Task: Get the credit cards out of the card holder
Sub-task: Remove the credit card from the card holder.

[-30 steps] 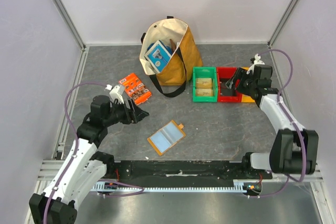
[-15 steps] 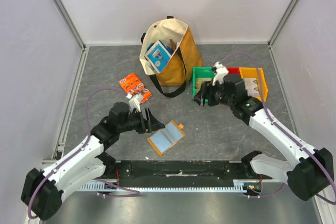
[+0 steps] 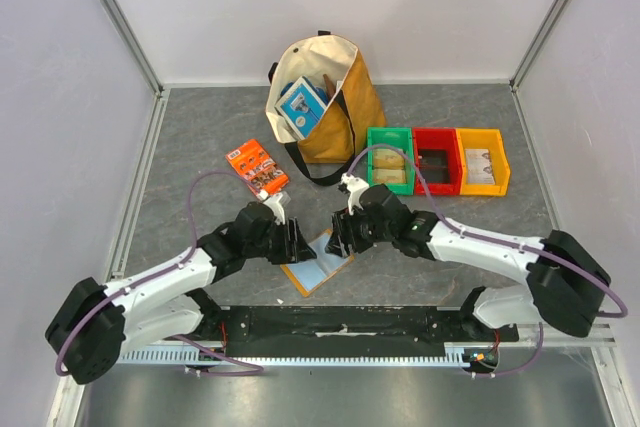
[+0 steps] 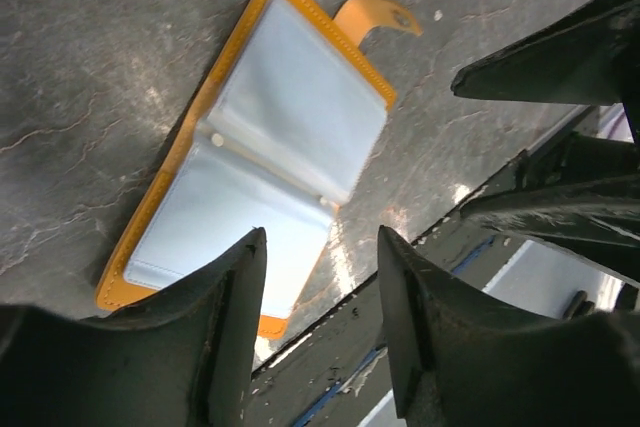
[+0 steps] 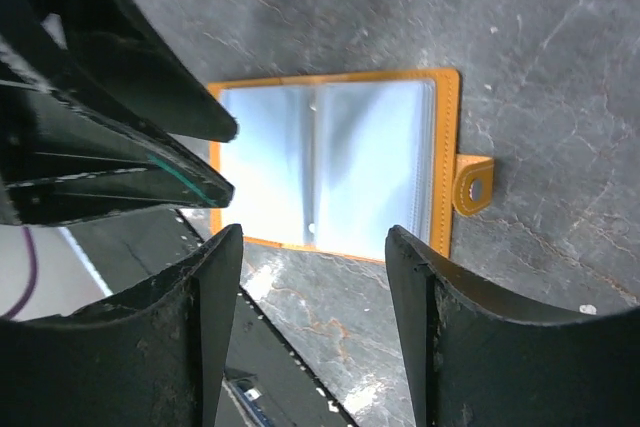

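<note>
The card holder lies opened flat on the grey table, orange-tan rim up, with pale blue-grey pockets and its tab at the far right corner. No credit cards show in its pockets. My left gripper hovers at its left edge, open and holding nothing. My right gripper hovers at its far right edge, also open and holding nothing. In the left wrist view the holder lies just beyond my open gripper. In the right wrist view the holder lies beyond my open gripper. A dark card lies in the red bin, a pale card in the yellow bin.
A canvas tote bag holding a blue-and-white box stands at the back. Green, red and yellow-orange bins sit in a row to its right. An orange printed packet lies at the left. The black rail runs just below the holder.
Both arms have swung inward and down to the card holder, the right one coming from the bins. The left jaws have narrowed a little.
</note>
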Motion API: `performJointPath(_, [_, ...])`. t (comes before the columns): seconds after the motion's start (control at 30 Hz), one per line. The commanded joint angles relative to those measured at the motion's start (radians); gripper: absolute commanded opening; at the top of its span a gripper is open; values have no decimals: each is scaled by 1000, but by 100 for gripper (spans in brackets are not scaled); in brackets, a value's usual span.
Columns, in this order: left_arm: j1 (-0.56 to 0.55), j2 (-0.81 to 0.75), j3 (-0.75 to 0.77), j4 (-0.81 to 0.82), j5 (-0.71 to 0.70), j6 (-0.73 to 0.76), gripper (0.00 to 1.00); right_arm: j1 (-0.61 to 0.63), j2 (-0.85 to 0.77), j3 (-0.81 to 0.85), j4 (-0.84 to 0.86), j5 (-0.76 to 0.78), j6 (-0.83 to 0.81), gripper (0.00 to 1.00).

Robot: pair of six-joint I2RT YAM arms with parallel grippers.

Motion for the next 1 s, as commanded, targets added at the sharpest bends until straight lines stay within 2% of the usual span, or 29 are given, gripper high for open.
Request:
performJointPath(0.0, [-19,20,-24,26,-48,2,53,11,62,-21,71,61,5,66])
performJointPath(0.03, [-19,27,-26,22,-54,3,49,11,73,-24,99,70,-1,65])
performJointPath(0.23, [-34,69,-44,19,-67,2,47,14,149,-36,108,63,-16,64])
performJointPath(0.43, [-50,89,-60,25,-86,-12,45,30,189,-33,117,37,-18,54])
performJointPath(0.83, [-54,102,-70,40,-83,-18,43,37,215,-23,99,24,-27,48])
performJointPath(0.97, [-59,107,-72,49,-81,-20,43,45,229,-15,113,-27,-35,46])
